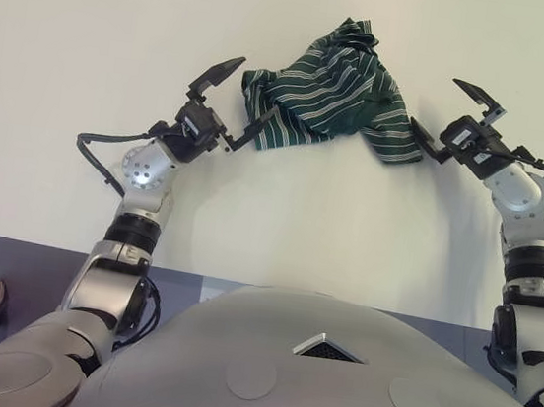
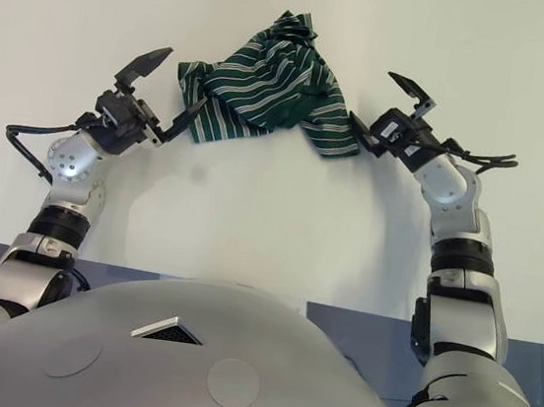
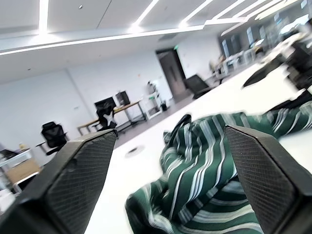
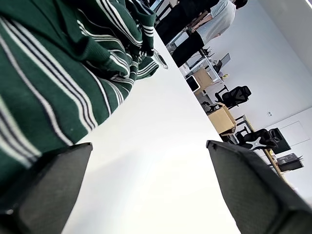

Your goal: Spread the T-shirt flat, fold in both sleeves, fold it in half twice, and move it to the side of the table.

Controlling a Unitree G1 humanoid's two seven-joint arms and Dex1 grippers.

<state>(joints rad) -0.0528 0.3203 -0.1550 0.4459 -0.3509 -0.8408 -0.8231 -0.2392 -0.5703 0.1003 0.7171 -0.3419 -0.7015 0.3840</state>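
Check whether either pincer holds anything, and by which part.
Nothing is held: the left pincer and right pincer both stand open at opposite edges of the crumpled green white-striped cloth T-shirt.

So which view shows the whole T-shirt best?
The left eye view: the whole crumpled T-shirt lies in frame on the table, with the open left gripper and right gripper at its two sides. The right eye view shows the same. The wrist views catch parts of its striped cloth up close.

T-shirt (image 1: 330,92) — dark green, white stripes
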